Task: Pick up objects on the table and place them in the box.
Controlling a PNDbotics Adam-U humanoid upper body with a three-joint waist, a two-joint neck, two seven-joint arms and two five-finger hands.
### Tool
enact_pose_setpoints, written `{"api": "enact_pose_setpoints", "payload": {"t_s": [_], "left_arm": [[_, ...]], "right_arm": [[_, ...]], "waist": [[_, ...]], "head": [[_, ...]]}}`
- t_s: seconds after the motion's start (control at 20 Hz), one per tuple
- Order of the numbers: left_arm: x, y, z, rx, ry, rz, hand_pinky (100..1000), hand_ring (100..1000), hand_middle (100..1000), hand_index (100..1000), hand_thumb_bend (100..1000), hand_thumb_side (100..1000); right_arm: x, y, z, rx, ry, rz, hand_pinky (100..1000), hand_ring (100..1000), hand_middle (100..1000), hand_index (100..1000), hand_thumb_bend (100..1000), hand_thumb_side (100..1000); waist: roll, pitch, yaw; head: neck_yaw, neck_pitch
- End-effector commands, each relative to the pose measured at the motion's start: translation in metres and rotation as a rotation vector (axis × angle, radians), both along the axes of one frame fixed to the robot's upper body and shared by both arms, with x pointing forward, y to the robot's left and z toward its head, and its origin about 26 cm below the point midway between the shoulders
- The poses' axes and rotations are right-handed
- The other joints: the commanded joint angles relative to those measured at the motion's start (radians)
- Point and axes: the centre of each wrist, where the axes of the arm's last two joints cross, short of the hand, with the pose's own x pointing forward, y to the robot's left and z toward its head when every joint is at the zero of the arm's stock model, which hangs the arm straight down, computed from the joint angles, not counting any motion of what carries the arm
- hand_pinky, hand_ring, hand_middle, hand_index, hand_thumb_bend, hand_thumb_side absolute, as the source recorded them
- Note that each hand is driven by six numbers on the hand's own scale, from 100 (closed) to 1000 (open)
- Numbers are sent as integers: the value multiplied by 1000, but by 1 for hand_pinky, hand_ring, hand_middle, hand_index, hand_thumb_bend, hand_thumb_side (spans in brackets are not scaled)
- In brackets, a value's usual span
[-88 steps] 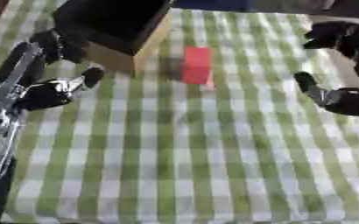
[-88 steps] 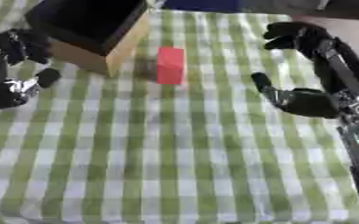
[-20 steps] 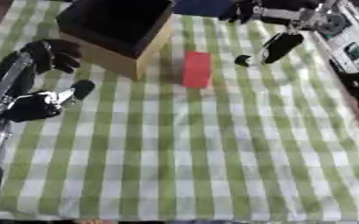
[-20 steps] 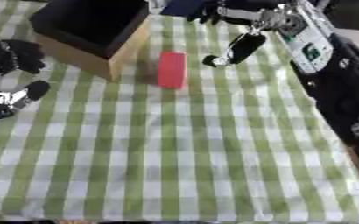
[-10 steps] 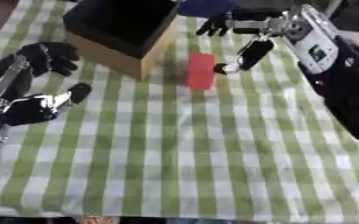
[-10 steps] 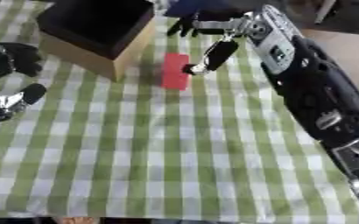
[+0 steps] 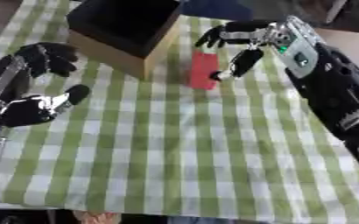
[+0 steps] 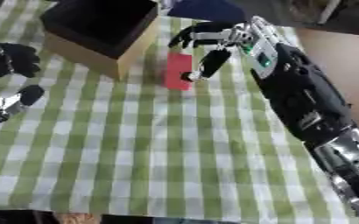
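right hand [image 7: 240, 41] now closer over red block [image 7: 204, 70]

Green/white checked cloth [image 7: 175, 153] covers table, dark blue patch [image 7: 213, 8] at far edge

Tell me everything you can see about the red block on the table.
The red block is a plain, box-shaped oblong, evenly red with no markings visible; its material cannot be told. It rests on the green and white checked cloth, just right of the open box with tan sides and a dark inside, with a narrow gap between them. The right hand arches over its far end, fingers spread above and thumb pointing down at its right side, seemingly touching it. The grip is not yet closed.
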Motion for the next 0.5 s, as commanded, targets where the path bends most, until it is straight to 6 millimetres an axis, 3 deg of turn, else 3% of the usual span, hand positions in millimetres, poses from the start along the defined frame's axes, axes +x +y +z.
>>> {"api": "enact_pose_setpoints", "payload": {"t_s": [0.05, 0.5], "left_arm": [[0, -2, 9, 5, -27, -14, 678, 673, 659, 792, 579, 474], [0, -3, 9, 6, -26, -19, 679, 673, 659, 792, 580, 474]], "right_arm": [[3, -8, 14, 10, -31, -33, 835, 894, 909, 961, 302, 380], [8, -14, 10, 35, 12, -94, 834, 892, 907, 962, 292, 395]], "waist": [[3, -15, 3], [3, -15, 14]], "head": [[-3, 2], [-5, 1]]}}
